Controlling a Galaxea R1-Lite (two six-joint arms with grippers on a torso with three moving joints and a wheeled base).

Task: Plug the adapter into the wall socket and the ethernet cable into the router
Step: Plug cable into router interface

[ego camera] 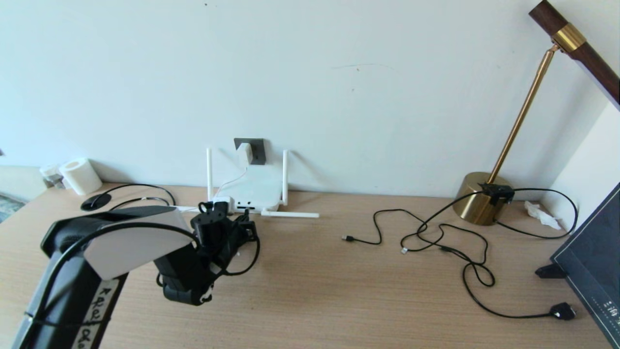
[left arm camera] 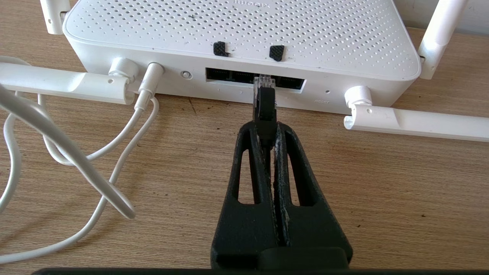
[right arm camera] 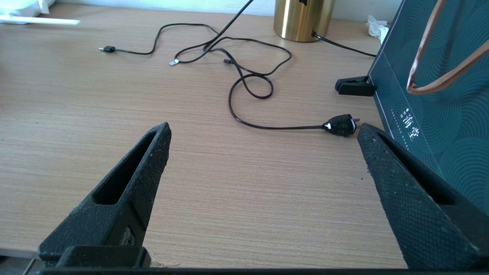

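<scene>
The white router (ego camera: 256,190) lies on the desk against the wall, its dotted top (left arm camera: 244,30) close ahead in the left wrist view. My left gripper (left arm camera: 266,131) is shut on the black boot of the ethernet cable (left arm camera: 264,107). The cable's clear plug (left arm camera: 263,81) sits at the mouth of the dark ports (left arm camera: 229,75); how deep it sits, I cannot tell. In the head view the left gripper (ego camera: 242,227) is just in front of the router. The white adapter (ego camera: 248,153) sits on the dark wall socket (ego camera: 258,145). My right gripper (right arm camera: 264,130) hovers open over bare desk.
Thin white cord (left arm camera: 76,152) loops beside the router. Thin black cables (ego camera: 436,237) sprawl right of centre, ending in a black plug (right arm camera: 340,125). A brass lamp base (ego camera: 477,196) and a dark teal bag (right arm camera: 431,76) stand at the right. A tissue roll (ego camera: 80,175) is far left.
</scene>
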